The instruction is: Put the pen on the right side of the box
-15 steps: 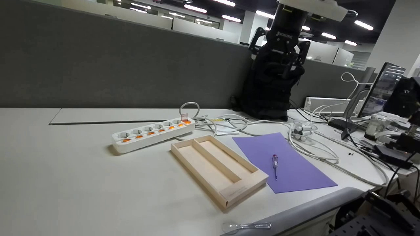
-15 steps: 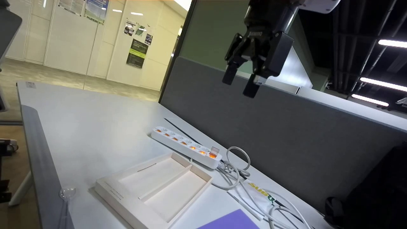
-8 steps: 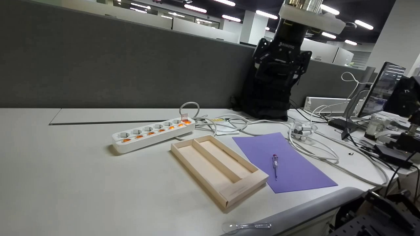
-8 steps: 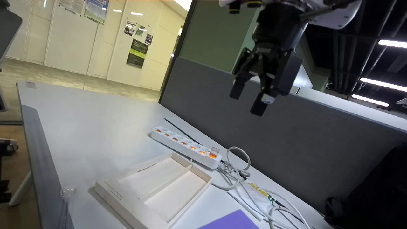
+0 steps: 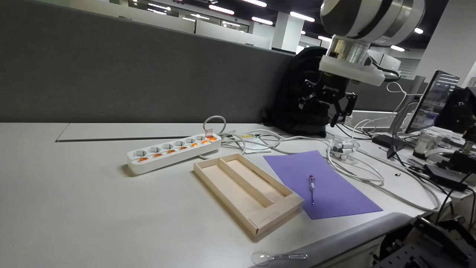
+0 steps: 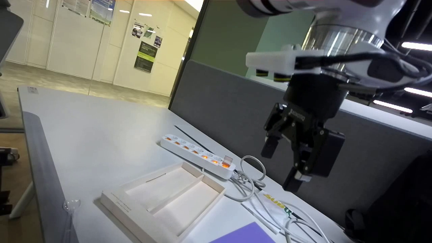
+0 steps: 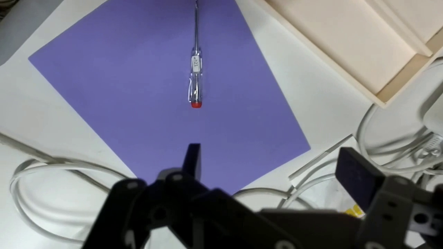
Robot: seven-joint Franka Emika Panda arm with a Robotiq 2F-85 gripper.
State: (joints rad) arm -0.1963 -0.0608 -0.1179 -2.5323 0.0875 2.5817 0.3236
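clearly, pen (image 7: 196, 64) well below fingers (image 7: 358, 176)

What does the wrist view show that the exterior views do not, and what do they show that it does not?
Only the wrist view: printed marks on the white label.
Only the exterior views: the clear spoon, the black backpack, the grey partition.
Shared by all: the box, the purple sheet, the open jaws; the labelled pen shows in the wrist view and in an exterior view.
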